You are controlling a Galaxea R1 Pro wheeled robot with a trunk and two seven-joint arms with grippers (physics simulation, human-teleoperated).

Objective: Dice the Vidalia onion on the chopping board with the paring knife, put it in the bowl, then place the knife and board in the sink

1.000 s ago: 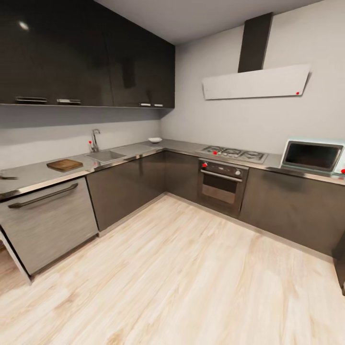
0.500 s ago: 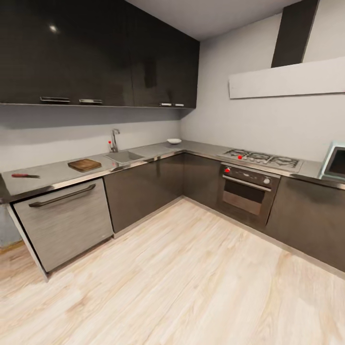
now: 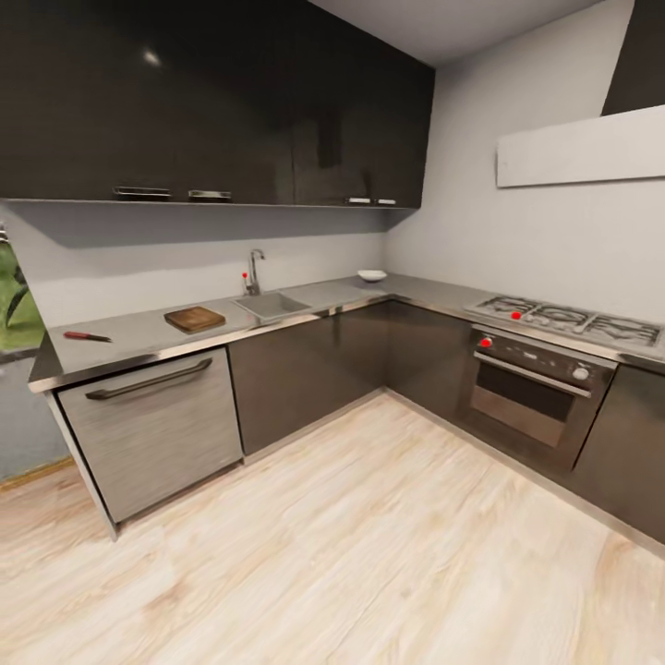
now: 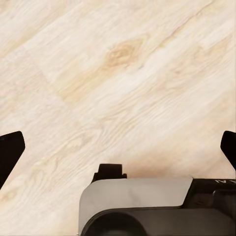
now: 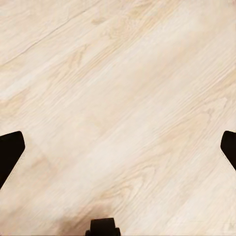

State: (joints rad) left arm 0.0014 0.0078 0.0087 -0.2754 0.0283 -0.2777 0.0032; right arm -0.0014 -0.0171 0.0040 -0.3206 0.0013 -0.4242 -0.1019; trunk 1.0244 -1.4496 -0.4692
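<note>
A: Vidalia onion first: where is it? I can't pick it out. The sink [image 3: 272, 305] sits far off in the countertop [image 3: 139, 331], roughly midway along the run under the dark wall cupboards, and its basin is too small and shallow-angled from here to see inside.

B: So it's presumably down in there, by the task. How would it handle?

A: My guess: light, firm, round and smooth-skinned, so it could roll or squirt out of a pinch. I'd take it across its widest part rather than by the tip.

B: And the rest?

A: The chopping board [image 3: 195, 319] lies flat just beside the sink, towards the countertop's free end; stiff wood, best gripped at an edge or its slot. The paring knife [image 3: 87, 336] lies near that free end, well apart from the board; take it by the red handle. The bowl [image 3: 372, 275] sits by the inner corner; likely rigid, slippery at the rim.

B: Grippers?

A: The left gripper [image 4: 118, 147] and the right gripper [image 5: 118, 147] both hang over the wooden floor [image 3: 369, 536], fingers spread wide, holding nothing.

B: Any writing?

A: None legible; only red dots by the tap and on the hob [image 3: 563, 323] and oven knob.
</note>
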